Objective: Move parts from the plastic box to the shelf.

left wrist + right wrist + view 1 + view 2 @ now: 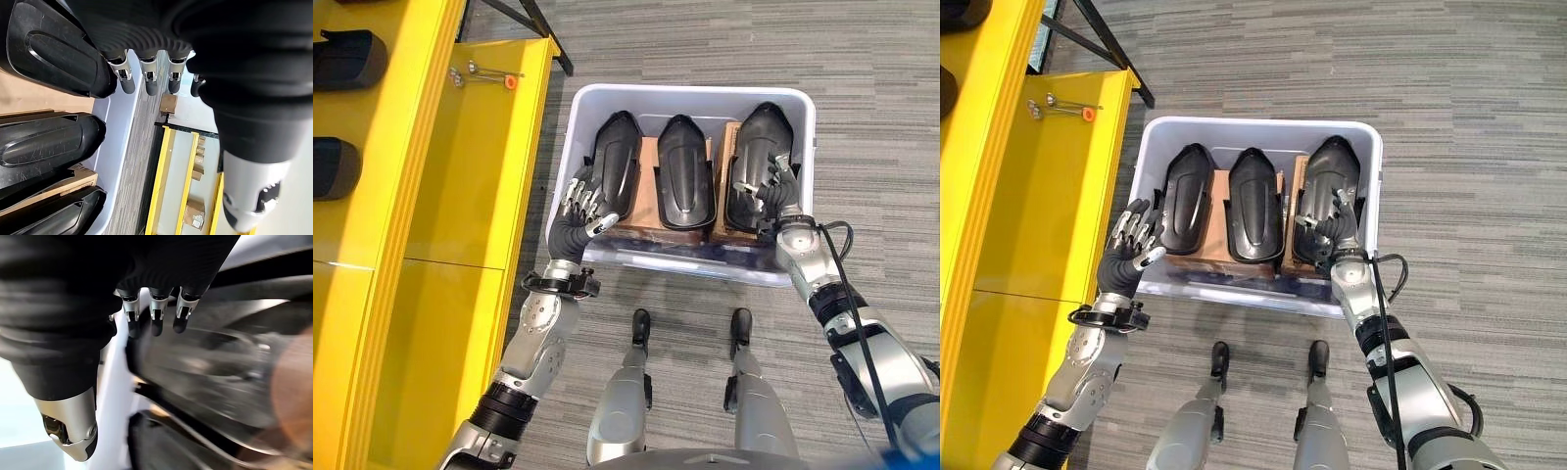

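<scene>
White plastic box (pixel 570 147) on grey carpet floor (pixel 862 59), just beside yellow shelf (pixel 431 196) on the robot's left. Three black parts inside, side by side on brown cardboard (pixel 651 162): left part (pixel 617 162), middle part (pixel 685 171), right part (pixel 756 162).

Left hand (pixel 582 208) at the box's near left corner, by the wall and the near end of the left part; fingers straight and loosely spread, gripping nothing. Seen from the right eye, same hand (pixel 1133 238) raised just outside the box's left wall, palm toward the parts, apart from them. Contact with the left part not settled by either head view.

Right hand (pixel 773 191) lying over the near end of the right part, fingers open and extended over its top surface; in the right eye view (pixel 1332 227) likewise on that part. No wrap round the part.

Left wrist view: dark-tipped fingers (pixel 149 83) extended in a row, free of any load, the left part (pixel 54 49) close beside them, the other two parts and the box's white wall (pixel 120 132) beyond, plus yellow racking with small cardboard boxes (pixel 195 213) farther off.

Right wrist view: fingers (pixel 156 318) reaching down to the glossy black part (pixel 215 362), much blurred; touching or just above, cannot tell.

On the shelf's top end, a small metal tool with an orange tip (pixel 489 74). Two dark parts (pixel 342 59) already on the shelf at the far left edge.
</scene>
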